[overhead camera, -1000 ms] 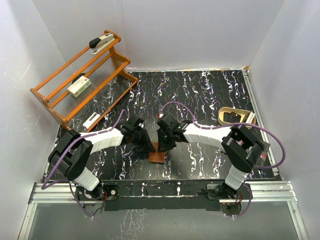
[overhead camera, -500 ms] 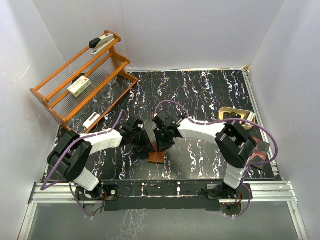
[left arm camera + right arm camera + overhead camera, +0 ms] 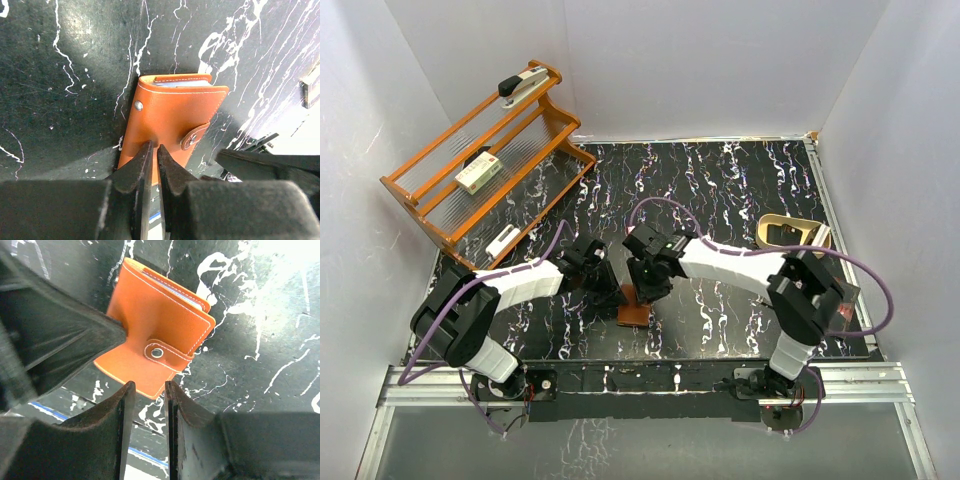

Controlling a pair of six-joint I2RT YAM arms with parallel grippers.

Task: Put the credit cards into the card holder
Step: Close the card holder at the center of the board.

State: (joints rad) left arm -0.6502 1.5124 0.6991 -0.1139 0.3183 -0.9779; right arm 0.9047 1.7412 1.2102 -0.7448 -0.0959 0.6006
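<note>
The card holder (image 3: 634, 313) is a brown leather bifold lying folded shut on the black marbled table, its snap tab (image 3: 159, 353) fastened. A pale blue card edge (image 3: 181, 83) shows inside the fold, also in the right wrist view (image 3: 189, 298). My left gripper (image 3: 616, 297) is shut, its tips (image 3: 154, 146) down on the holder's cover (image 3: 170, 117). My right gripper (image 3: 648, 292) hangs just over the holder's near edge (image 3: 150, 335), its jaws (image 3: 149, 384) a narrow gap apart with nothing between them. No loose card is in view.
A wooden rack (image 3: 480, 165) stands at the back left with a stapler (image 3: 523, 82) and a white-and-green box (image 3: 478, 176). A small white object (image 3: 503, 241) lies by its foot. A tan curved object (image 3: 790, 233) lies at the right.
My right gripper has shifted a little left, closer to the left gripper over the holder. The holder and the left gripper have hardly moved.
</note>
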